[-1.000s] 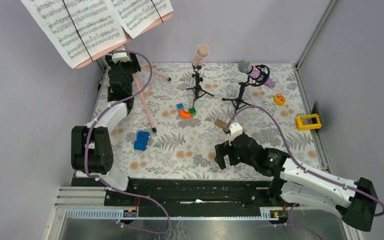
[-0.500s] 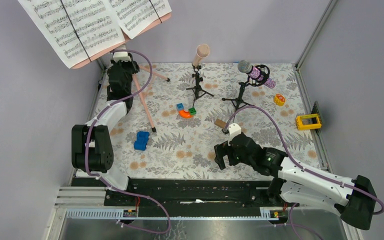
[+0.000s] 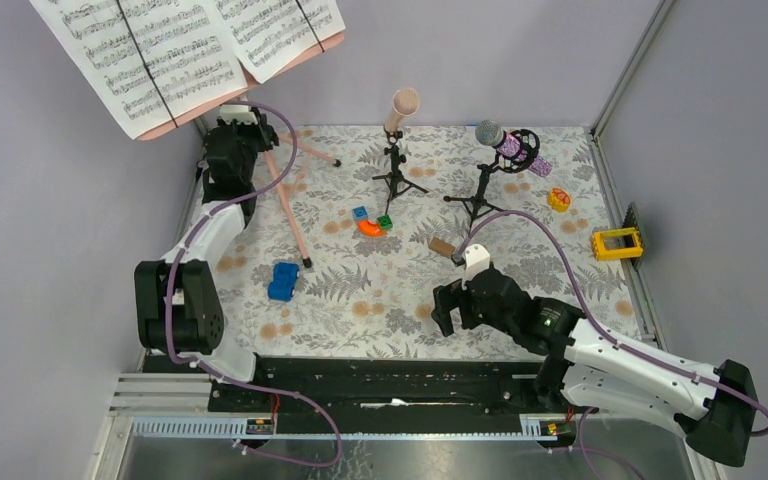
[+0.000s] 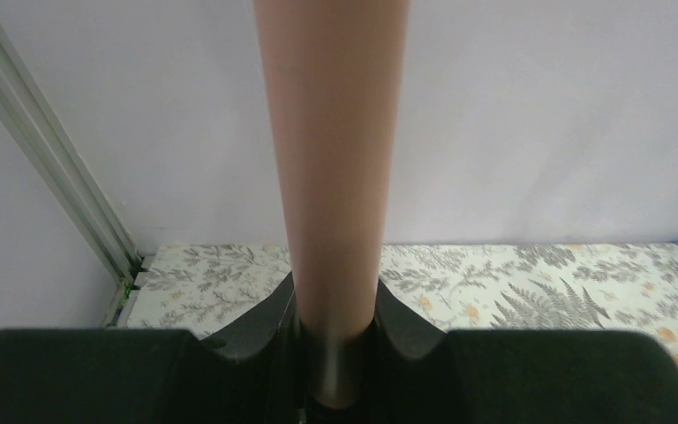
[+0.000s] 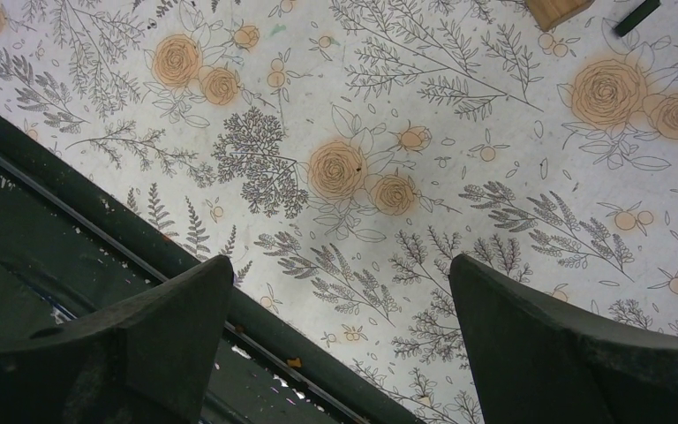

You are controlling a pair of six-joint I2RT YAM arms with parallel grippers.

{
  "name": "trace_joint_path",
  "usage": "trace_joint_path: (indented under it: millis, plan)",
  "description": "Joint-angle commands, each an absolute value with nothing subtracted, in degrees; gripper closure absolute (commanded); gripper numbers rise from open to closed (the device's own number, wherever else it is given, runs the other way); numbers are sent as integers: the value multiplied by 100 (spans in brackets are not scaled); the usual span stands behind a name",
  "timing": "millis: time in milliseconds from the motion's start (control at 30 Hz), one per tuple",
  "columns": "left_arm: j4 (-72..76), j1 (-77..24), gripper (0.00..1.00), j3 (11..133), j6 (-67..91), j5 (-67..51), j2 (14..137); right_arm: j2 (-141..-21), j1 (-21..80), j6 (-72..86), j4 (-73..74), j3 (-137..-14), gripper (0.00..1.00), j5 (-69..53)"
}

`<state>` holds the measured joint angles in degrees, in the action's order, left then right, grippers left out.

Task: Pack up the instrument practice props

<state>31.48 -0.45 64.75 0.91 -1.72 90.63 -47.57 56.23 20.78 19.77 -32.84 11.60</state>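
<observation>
Clamping rack pole (image 4: 331, 177), L jaws | R jaws wide, empty | mics (image 3: 402, 106) (image 3: 506, 144) x2

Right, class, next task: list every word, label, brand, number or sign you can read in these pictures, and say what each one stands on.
Readable text: none in any view.
Sheet-music pages: printed staves and notes only; any title or lettering is too small to read.
Blue toy car and coloured blocks: too small to tell any marking.
Sheet-music rack, pole seen close: plain pink, no lettering.
Floral table cover: pattern only.
</observation>
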Motion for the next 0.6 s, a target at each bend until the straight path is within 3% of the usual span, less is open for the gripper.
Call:
trace_joint_path:
  millis: [0, 567]
  plan:
    - [2554, -110, 100, 6166, 706, -1010, 8318, -4637, 5642, 2121, 1778, -3238, 0, 1383]
    - [2100, -823, 100, 4363, 1365, -1622, 6193, -4434, 5643, 2206, 1875, -3346, 0, 1393]
